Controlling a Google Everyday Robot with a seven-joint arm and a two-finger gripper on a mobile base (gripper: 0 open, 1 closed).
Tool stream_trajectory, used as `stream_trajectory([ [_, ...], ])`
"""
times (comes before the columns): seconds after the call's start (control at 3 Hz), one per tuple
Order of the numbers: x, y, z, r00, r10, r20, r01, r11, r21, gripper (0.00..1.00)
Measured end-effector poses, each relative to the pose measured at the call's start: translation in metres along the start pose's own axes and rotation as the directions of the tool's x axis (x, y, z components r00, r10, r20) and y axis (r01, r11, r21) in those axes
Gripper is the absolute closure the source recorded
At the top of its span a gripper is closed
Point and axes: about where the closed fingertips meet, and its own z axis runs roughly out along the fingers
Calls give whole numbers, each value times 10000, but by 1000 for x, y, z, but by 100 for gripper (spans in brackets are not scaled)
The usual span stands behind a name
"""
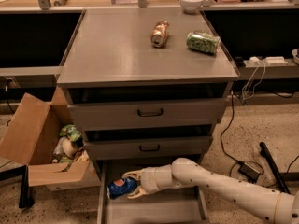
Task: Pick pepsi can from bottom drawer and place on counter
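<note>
The white arm [224, 190] reaches in low from the right, into the bottom drawer [154, 212], which is pulled out. The gripper [127, 185] is at the left side of the drawer. Its two fingers [132, 174] sit one above and one below the blue pepsi can [119, 188] and squeeze it between them. The can lies on its side in that grip, over the drawer floor. I cannot tell if it touches the floor.

Up on the counter [117, 55] a gold can [160, 33] and a green can [203, 42] lie on their sides, near each other. A white bowl [191, 2] stands on the counter's back right corner. An open cardboard box [28, 139] with stuff in it sits on the floor at the left.
</note>
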Motion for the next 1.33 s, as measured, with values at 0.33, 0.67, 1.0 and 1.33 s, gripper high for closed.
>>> stream_trajectory([
  [0.33, -10, -8, -11, 9996, -73, 284, 66, 9997, 242, 100],
  [0.67, -38, -29, -39, 9971, -369, 667, 327, 9975, 632, 100],
  [1.0, -87, -58, -81, 9895, -1208, 788, 1119, 9877, 1092, 100],
  [1.33, -87, -58, -81, 9895, -1208, 788, 1119, 9877, 1092, 100],
])
